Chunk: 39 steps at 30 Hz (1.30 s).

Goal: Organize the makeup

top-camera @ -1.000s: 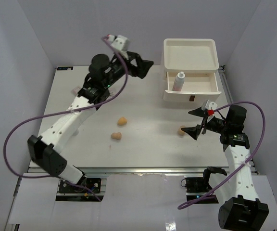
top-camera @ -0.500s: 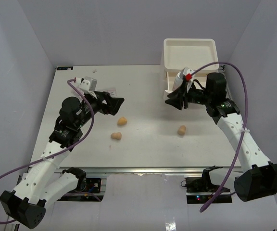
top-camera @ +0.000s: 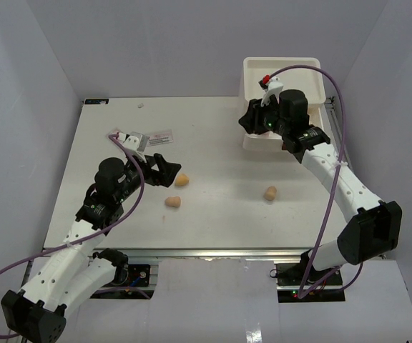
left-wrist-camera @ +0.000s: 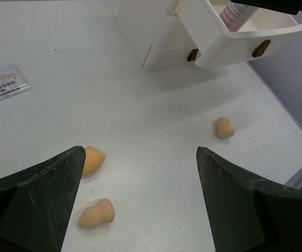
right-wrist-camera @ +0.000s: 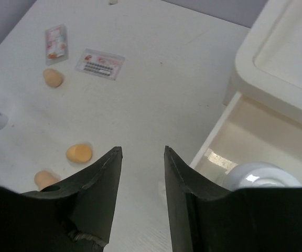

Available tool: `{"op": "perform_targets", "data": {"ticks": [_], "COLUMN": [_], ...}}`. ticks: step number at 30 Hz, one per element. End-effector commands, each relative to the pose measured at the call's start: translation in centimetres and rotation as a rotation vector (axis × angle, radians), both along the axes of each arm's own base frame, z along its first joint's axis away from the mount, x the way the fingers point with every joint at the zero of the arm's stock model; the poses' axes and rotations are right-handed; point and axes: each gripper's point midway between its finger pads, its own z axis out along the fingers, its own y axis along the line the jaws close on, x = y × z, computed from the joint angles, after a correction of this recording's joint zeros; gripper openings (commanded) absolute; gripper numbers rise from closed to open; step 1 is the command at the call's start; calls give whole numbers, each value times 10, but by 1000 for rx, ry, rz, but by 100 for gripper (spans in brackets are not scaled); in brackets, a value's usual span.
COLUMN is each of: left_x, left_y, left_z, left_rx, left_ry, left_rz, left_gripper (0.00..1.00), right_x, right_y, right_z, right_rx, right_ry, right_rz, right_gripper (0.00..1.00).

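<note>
1. Two tan sponges lie well below the left hand (left-wrist-camera: 139, 152), so closing it would not touch them. The first sponge (left-wrist-camera: 93, 160) sits far below the fingers, not centred in the gap. They are too high to shove or roll it away.
2. The second sponge (left-wrist-camera: 96, 212) lies nearer the wrist. A low sweep might knock it toward the near edge of the counter (top-camera: 213, 153).
3. The right hand (right-wrist-camera: 142, 150) hangs at the left front corner of the open drawer (right-wrist-camera: 256, 131), close to the white bottle (right-wrist-camera: 258, 176) standing inside. A careless move there could bump the drawer wall or tip the bottle.
4. The third sponge (top-camera: 270, 193) lies alone, right of centre and well apart from both hands. Two flat packets (right-wrist-camera: 100, 63) lie on the far left; they look hard to pinch off the surface.
5. The left hand is spread fully wide and holds nothing. Its fingers do not touch the first sponge.
6. The right hand's jaws stand partly closed with a narrow gap. Bare counter shows through that gap, so it grips nothing.
</note>
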Motion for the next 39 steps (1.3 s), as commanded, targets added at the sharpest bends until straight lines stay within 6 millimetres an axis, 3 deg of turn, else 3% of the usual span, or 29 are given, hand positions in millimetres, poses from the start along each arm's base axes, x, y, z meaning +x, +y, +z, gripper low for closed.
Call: {"op": "perform_targets", "data": {"ticks": [1,4,5,10,14,18,20,21,25,29,35,39], "left_x": [3,4,4,5,5,6,6,8,13,16,5,-12], "left_y": [4,3,3,1,2,2,3,5,17,45,87,121], "left_z": [1,0,0,-2,-4,-5,-7,-9,-22,-39,-65,-96], "left_rx": [-3,-5,-7,-13,-12,-18,-23,-25,-62,-152,-330,-297], "left_ry": [-15,-10,-8,3,7,15,29,41,134,261,455,567], "left_rz": [19,18,17,10,10,18,30,41,136,326,677,922], "left_gripper": [98,98,98,98,98,98,98,98,97,94,92,92], "right_x": [18,15,13,2,-4,-27,-55,-85,-161,-182,-188,-188], "right_y": [-43,-69,-74,-99,-102,-67,-38,-14,9,-1,-16,-23], "right_z": [16,16,17,20,22,24,22,23,17,3,-16,-33], "right_rx": [-57,-112,-123,-172,-163,-157,-171,-123,-28,-23,-5,14], "right_ry": [-86,-122,-134,-188,-206,-238,-278,-300,-380,-439,-454,-443], "right_rz": [-319,-422,-442,-519,-499,-164,132,361,820,881,859,832], "right_gripper": [52,82,88,98,98,98,97,94,90,90,90,90]}}
